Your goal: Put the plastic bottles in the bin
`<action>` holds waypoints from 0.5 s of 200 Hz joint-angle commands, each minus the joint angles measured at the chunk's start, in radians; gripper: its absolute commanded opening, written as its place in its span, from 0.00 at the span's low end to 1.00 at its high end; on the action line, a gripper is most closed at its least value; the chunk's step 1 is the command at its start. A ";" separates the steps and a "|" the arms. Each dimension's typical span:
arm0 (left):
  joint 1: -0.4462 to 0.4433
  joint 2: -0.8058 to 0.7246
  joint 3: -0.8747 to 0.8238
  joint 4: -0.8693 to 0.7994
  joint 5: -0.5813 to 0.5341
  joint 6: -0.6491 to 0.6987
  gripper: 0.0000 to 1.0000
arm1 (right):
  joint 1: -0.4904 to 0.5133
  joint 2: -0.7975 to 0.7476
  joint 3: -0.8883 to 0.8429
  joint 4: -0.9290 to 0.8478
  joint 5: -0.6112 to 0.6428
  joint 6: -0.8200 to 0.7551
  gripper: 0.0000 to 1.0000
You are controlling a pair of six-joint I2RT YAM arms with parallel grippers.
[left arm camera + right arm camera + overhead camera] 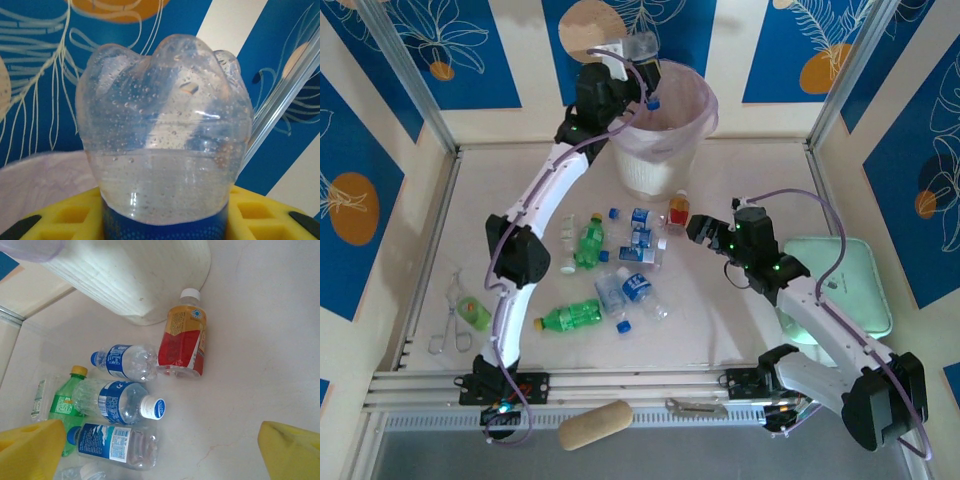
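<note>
One bottle point(640, 50) is in the air on the left. Our left gripper point(628, 78) pinches it at the blue label, with its base pointing away from the wrist. Its blue cap point(653, 102) hangs just inside the left part of the bin's point(701, 103) rim. We judge this to be the drop step: the carry looks done and the release has not happened yet. The next move would be to spread the jaws, perhaps after easing a little further over the mouth, since the bottle sits toward the rim and not over the centre.

From the left wrist, the bottle is clear and undented, with a lobed base and fine droplets beading inside. It looks empty, so it should be light and fall freely. The pink liner point(40, 180) shows below it.

Nearer the front, roughly ten bottles lie on the table in front of the bin. Two green ones point(590, 240) are on the left of the heap, and clear blue-labelled ones point(635, 290) are in the middle. An amber one point(182, 340) with a red label lies nearest the bin wall. Some of them touch.

On the right, our right gripper point(705, 232) hovers just beside the heap with its jaws spread wide — it holds nothing. It seems placed for the next pick, and the amber bottle looks the easiest to reach.
</note>
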 commanded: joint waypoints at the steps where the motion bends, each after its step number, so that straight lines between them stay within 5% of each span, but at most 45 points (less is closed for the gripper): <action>1: -0.011 0.037 0.039 -0.021 -0.023 0.049 0.44 | -0.011 -0.025 -0.017 -0.012 -0.016 0.009 0.99; 35: -0.011 0.065 0.038 -0.036 -0.029 0.044 0.52 | -0.015 -0.030 -0.021 -0.013 -0.027 0.015 0.99; 80: -0.011 0.040 0.038 -0.051 -0.007 0.031 0.98 | -0.016 -0.037 -0.031 -0.015 -0.032 0.027 0.99; 100: -0.011 -0.009 0.010 -0.052 0.010 0.023 1.00 | -0.017 -0.034 -0.035 -0.011 -0.036 0.039 0.99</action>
